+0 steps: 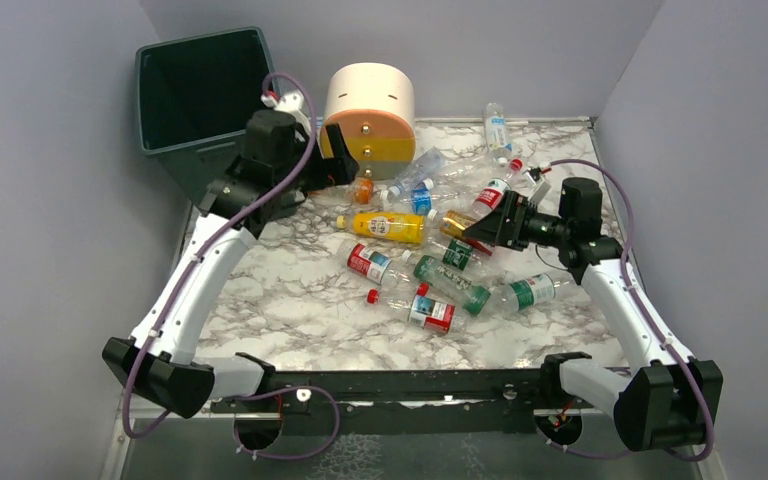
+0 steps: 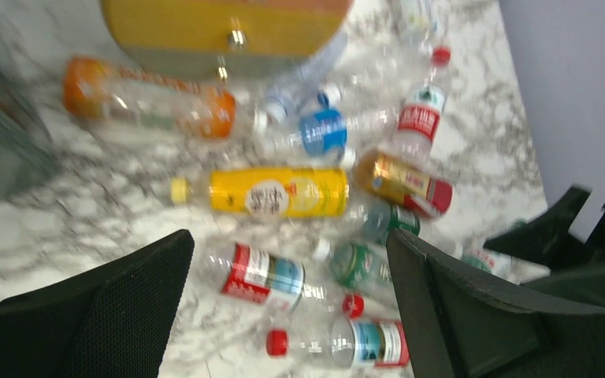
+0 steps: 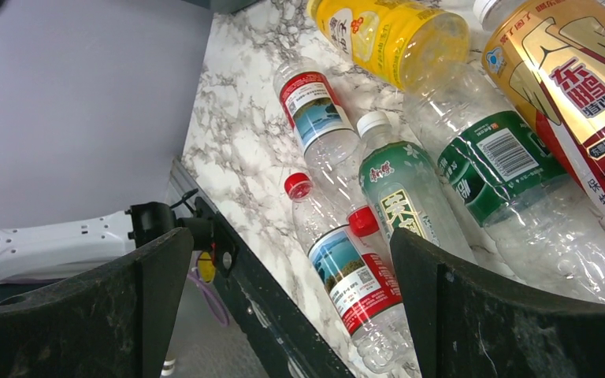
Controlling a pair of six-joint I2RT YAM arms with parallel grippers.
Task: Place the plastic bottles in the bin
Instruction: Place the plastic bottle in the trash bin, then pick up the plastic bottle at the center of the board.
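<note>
— Where do we stand with the plastic bottles (image 1: pixel 430 250)?

— Near the start, by our reckoning. About a dozen lie scattered on the bench (image 1: pixel 290 300), most in a loose heap towards its middle and right. One clear bottle (image 1: pixel 496 128) lies apart at the far edge.

— And the bin (image 1: pixel 200 90)?

— It stands off the bench's far left corner, beside the round drawer unit (image 1: pixel 368 110). We see no bottle in the part of its dark inside that shows, though we cannot see the bottom.

— Are we holding anything?

— No. Our left claw (image 2: pixel 290 236) is spread wide and empty, up near the drawer unit, looking down on the yellow bottle (image 2: pixel 280 191). That view is blurred, so we won't say more. Our right claw (image 3: pixel 290 236) is also spread wide with nothing between its fingers. It hangs low over the right of the heap, close to the gold-and-red bottle (image 3: pixel 579 94) and two bottles with green labels.

— So what is left?

— As we judge it, nearly everything: each bottle must be gripped, carried to the far left corner and dropped in.
</note>
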